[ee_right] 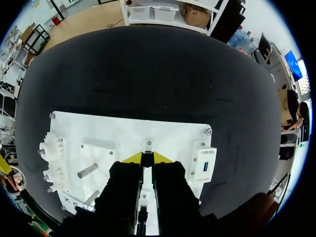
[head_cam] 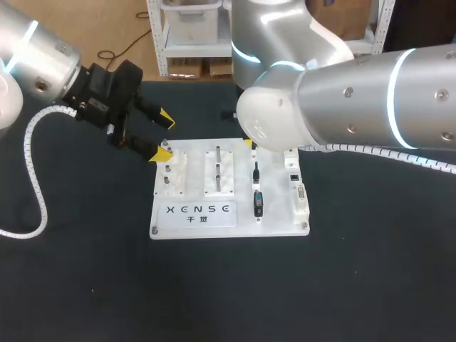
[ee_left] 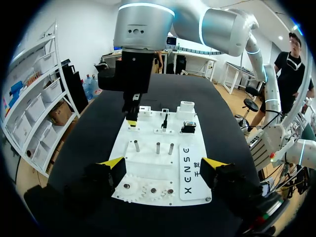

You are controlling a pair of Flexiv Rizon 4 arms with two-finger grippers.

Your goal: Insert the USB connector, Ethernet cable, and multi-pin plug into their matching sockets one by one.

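White board [head_cam: 192, 224], two pincers [ee_left: 163, 165] [ee_right: 147, 159], three pegs [ee_left: 158, 148]

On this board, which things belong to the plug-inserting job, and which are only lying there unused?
For the job:
- black connectors standing in their holders
- white socket blocks along one edge of the white board
- right gripper, down at the board

Just there:
- white gears
- metal pegs
- label plate
- left gripper, fingers open, holding nothing
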